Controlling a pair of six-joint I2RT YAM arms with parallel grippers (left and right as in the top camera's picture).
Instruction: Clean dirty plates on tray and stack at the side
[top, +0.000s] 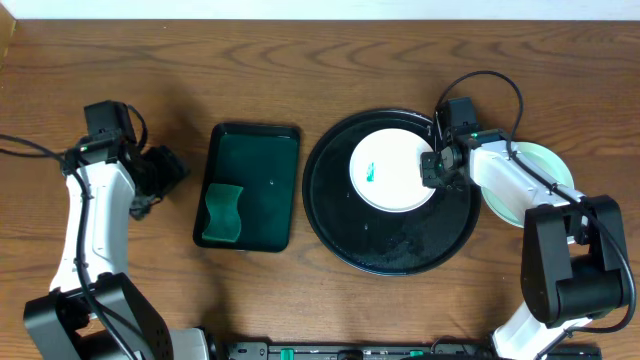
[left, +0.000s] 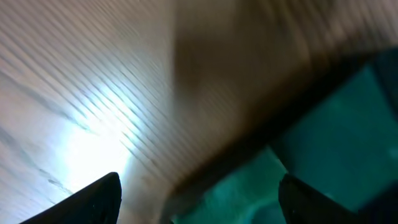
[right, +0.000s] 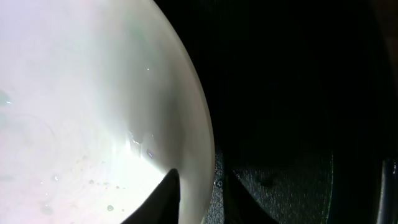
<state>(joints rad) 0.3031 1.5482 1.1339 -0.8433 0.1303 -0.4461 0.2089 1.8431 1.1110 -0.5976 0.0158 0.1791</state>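
Observation:
One white plate (top: 392, 172) with a small green smear lies on the round black tray (top: 330, 215). My right gripper (top: 432, 165) stands at the plate's right rim. In the right wrist view the gripper (right: 202, 199) straddles the rim of the plate (right: 81, 112), one finger inside and one outside over the tray (right: 298, 180). It is slightly open, with a narrow gap beside the rim. A pale mint-green plate (top: 545, 160) rests on the table right of the tray, partly under the right arm. My left gripper (top: 170, 170) is open and empty, left of the rectangular tray.
A smaller rectangular dark tray (top: 250, 150) with a green sponge (top: 224, 212) sits between my left gripper and the round tray. The left wrist view is blurred. It shows wood and the green tray (left: 336, 130) between the wide-apart fingertips (left: 99, 199).

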